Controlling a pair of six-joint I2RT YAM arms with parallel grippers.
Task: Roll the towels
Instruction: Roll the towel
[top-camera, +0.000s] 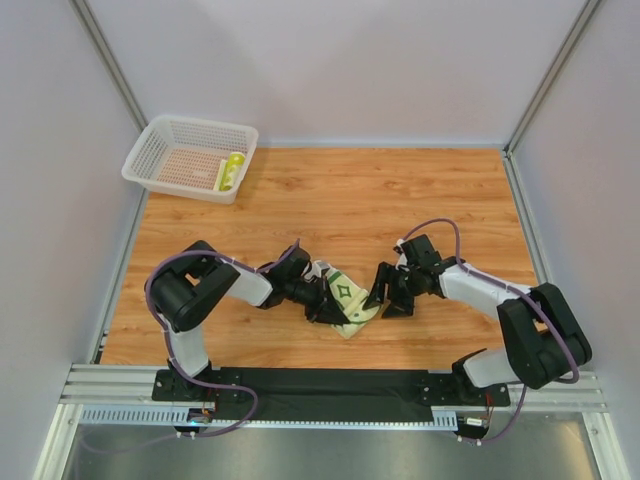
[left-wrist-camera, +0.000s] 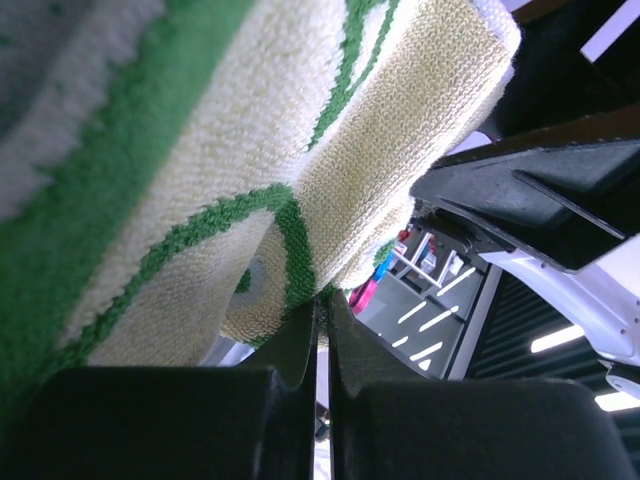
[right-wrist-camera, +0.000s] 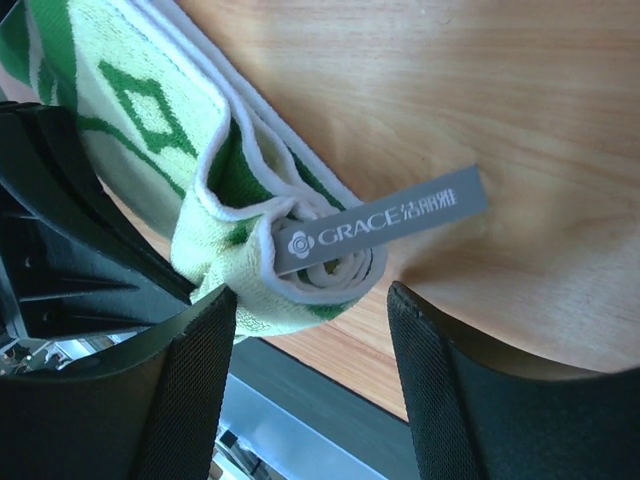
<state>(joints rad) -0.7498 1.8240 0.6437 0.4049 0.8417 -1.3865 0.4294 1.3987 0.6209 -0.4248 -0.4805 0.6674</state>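
At the far left of the table (top-camera: 400, 190), a basket (top-camera: 150, 150) holds one rolled yellow-green towel (top-camera: 231, 171). Toward the middle, the left gripper (top-camera: 328, 303) is closed, its tips against a half-rolled patterned towel (top-camera: 350, 295) near the front edge. To its right, the right gripper (top-camera: 390, 300) stands open around the roll's end. Rolling is under way; next the roll likely needs tightening without unwinding.

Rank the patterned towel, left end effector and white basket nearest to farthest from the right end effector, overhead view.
1. Patterned towel, just left of the right end effector.
2. Left end effector, at the towel's far side.
3. White basket, far left corner.
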